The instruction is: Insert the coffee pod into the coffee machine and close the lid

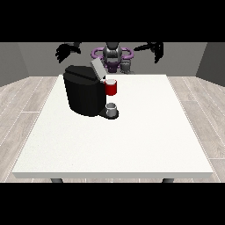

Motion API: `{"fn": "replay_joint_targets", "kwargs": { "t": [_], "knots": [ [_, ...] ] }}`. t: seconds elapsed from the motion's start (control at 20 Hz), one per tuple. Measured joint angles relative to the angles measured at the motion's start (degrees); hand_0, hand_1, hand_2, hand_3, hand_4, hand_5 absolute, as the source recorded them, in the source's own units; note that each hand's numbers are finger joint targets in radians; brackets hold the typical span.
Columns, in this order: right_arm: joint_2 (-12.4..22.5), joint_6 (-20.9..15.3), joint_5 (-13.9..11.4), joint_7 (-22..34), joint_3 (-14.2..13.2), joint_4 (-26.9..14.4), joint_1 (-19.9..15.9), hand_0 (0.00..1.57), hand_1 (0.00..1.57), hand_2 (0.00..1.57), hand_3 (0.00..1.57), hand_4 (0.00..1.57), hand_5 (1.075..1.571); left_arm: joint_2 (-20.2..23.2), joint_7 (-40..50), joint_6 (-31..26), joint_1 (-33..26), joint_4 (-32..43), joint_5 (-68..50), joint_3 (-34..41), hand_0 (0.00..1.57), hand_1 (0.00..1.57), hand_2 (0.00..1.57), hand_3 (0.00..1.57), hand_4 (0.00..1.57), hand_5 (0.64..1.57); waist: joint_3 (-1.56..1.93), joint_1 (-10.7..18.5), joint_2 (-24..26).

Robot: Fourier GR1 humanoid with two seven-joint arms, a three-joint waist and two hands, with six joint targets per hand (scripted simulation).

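Front view, coffee machine (85, 94) lid (97, 68) tilted up, both hands (66, 51) (154, 49) raised, seemingly spread.

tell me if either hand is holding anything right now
Nothing is held: the hand at the view's left and the hand at the view's right are raised, fingers spread.

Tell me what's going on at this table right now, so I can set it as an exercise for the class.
A humanoid robot stands behind a white table with both arms raised and spread. The hand at the view's left and the hand at the view's right hold nothing, fingers spread. On the table sits a black coffee machine with its lid tilted open, a red pod holder at its front and a small grey cup below. Nothing is being touched yet.
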State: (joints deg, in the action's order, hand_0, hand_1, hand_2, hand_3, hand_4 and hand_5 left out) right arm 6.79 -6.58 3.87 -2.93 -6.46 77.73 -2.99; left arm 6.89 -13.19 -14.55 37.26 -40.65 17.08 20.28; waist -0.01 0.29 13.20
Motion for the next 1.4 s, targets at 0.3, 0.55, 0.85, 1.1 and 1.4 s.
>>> {"fn": "replay_joint_targets", "kwargs": {
  "t": [0.3, 0.55, 0.85, 1.1, 1.4],
  "knots": [
    [2.39, 3.15, 0.19, 3.38, 1.56, 4.48, -3.64, 0.00, 0.00, 0.00, 0.00, 0.00, 1.571, -2.55, 1.29, -0.47, -3.69, -2.51, -3.38, 0.64, 0.00, 0.00, 0.00, 0.00, 0.14, 1.571, 0.00, 2.17, 1.55],
    [3.23, 5.02, 0.91, 5.43, 2.06, 6.21, -6.02, 0.00, 0.00, 0.00, 0.00, 0.00, 1.571, -4.78, 1.31, -2.24, -8.58, -6.16, -5.79, -0.32, 0.00, 0.00, 0.00, 0.00, 0.00, 1.571, 0.00, 5.12, 1.89],
    [3.66, 6.68, -0.80, 6.33, 4.20, 6.86, -10.16, 0.00, 0.00, 0.00, 0.00, 0.22, 1.571, -5.47, 0.77, -3.08, -12.48, -12.50, -8.01, -2.39, 0.00, 0.00, 0.00, 0.00, 0.00, 1.571, 0.02, 6.58, -1.38],
    [3.44, 7.67, -1.69, 5.70, 4.63, 5.37, -12.64, 0.00, 0.00, 0.00, 0.00, 0.00, 1.571, -5.48, 3.78, -3.10, -15.97, -19.02, -11.32, -4.47, 0.00, 0.00, 0.00, 0.00, 0.00, 1.571, 0.02, 7.46, -3.44],
    [2.77, 8.73, -0.54, 5.60, 3.33, 2.27, -16.96, 0.00, 0.00, 0.00, 0.00, 0.00, 1.571, -5.49, 7.75, -1.83, -18.31, -26.35, -14.20, -6.20, 0.00, 0.00, 0.00, 0.00, 0.00, 1.571, 0.02, 7.61, -7.14]
  ]
}}
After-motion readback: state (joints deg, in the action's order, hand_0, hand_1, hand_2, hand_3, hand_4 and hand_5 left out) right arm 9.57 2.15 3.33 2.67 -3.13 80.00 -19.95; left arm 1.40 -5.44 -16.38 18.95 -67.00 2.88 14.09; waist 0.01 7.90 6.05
